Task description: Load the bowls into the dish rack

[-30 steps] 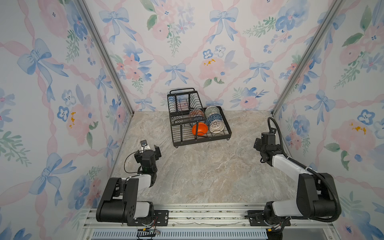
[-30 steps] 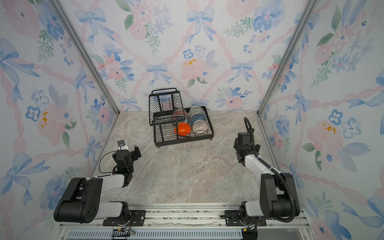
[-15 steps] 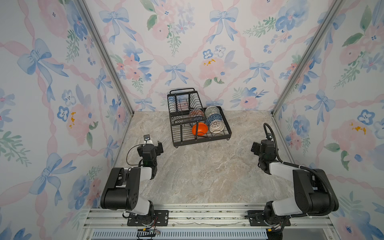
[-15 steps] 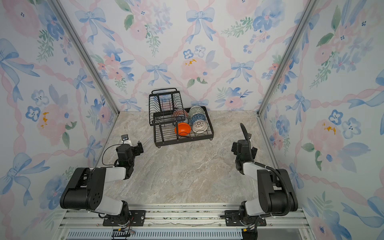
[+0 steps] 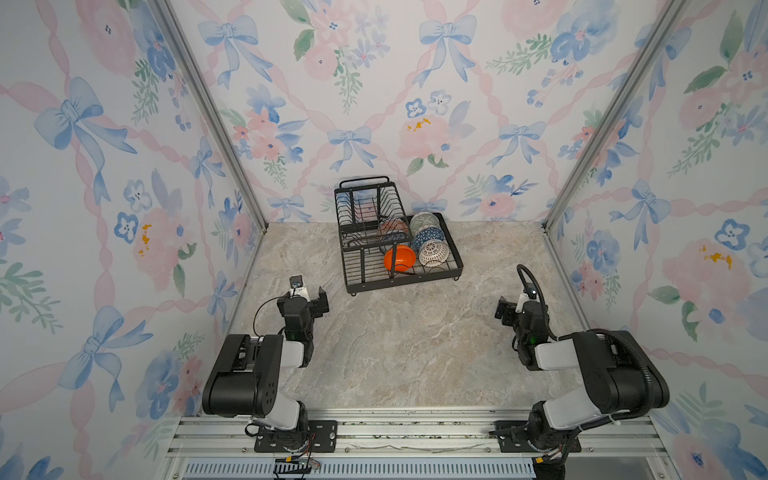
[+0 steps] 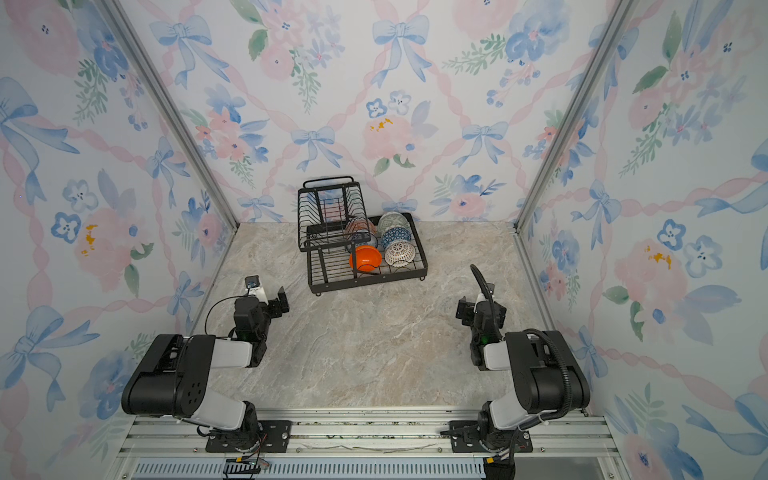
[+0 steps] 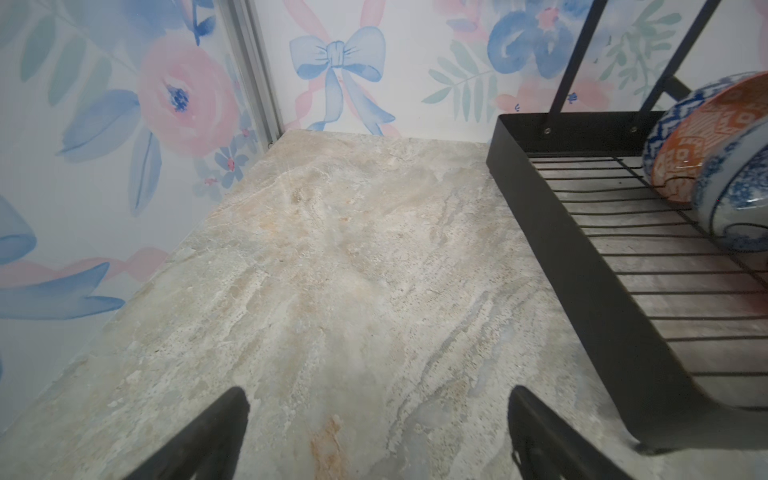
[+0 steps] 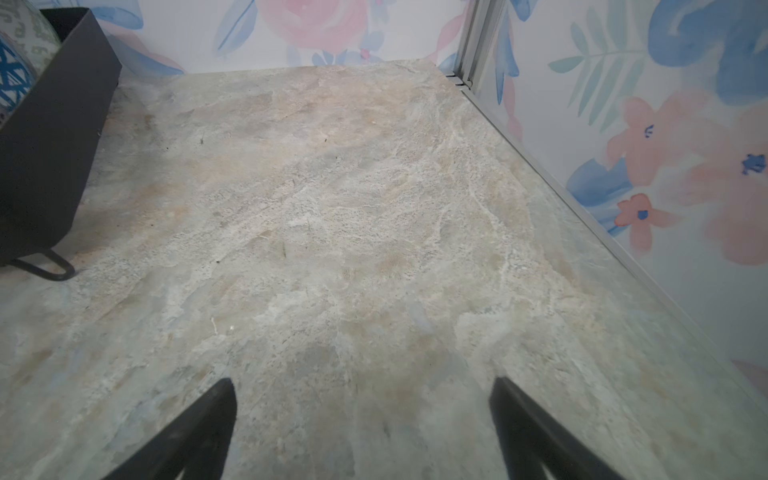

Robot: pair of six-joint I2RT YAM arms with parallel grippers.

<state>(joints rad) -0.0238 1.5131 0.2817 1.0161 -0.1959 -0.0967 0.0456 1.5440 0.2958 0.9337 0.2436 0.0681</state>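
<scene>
All visible bowls (image 5: pixel 399 257) sit in the dish rack (image 5: pixel 405 280); the table (image 5: pixel 395 345) before it holds none. Left gripper (image 7: pixel 376 401) and right gripper (image 8: pixel 361 390) gape empty; loading appears complete.

The dish rack (image 5: pixel 404 278) is black. The orange bowl (image 5: pixel 398 257) is plain and glossy. The lattice bowl (image 5: pixel 434 252) is white with dark lines, and the blue bowl (image 5: pixel 428 237) has a white geometric pattern. The grey-green bowl (image 5: pixel 424 220) is finely patterned. The orange-and-white bowl (image 7: pixel 715 137) is patterned in blocks. The flowered bowl (image 7: pixel 735 195) is white with blue. The table (image 5: pixel 407 340) is marbled beige-grey. The walls (image 5: pixel 374 104) show pink flowers, blue bows and green leaves on white.
</scene>
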